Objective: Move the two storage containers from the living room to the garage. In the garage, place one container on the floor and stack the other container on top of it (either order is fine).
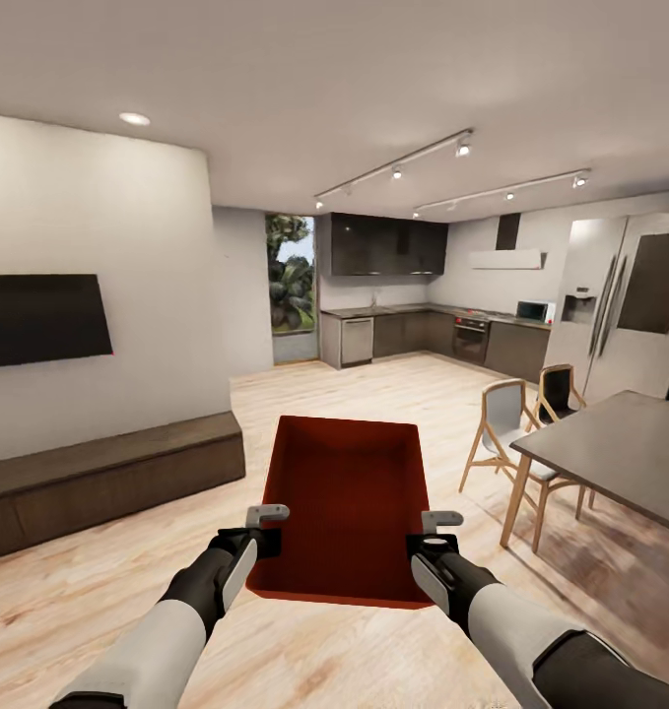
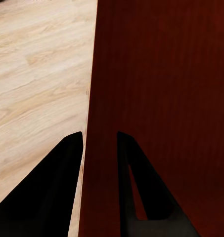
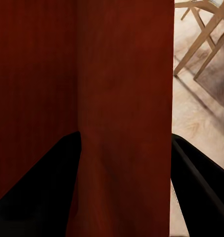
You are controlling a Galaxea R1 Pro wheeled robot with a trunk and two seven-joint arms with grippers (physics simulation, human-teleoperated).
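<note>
Head view: an orange-red storage container (image 1: 349, 502) is held above the wood floor (image 1: 373, 394) between both arms, beside a dining table (image 1: 620, 448). Left wrist view: the left gripper (image 2: 99, 148) clamps its left wall. Right wrist view: the right gripper (image 3: 125, 148) clamps the right wall.

No text, label or number is readable anywhere (appliances included)

Bright, even interior light; recessed ceiling spot (image 1: 134, 119) and track lights (image 1: 461, 149) glow overhead, daylight at far window (image 1: 291, 276). Soft shadows pool under dining table (image 1: 620, 448) and chairs on plank floor (image 1: 98, 591). Render sharp at centre, wide-angle stretch at edges. Wrist views darker: black fingers (image 2: 52, 187) near-silhouette, container wall (image 2: 161, 98) deep, shaded red.
</note>
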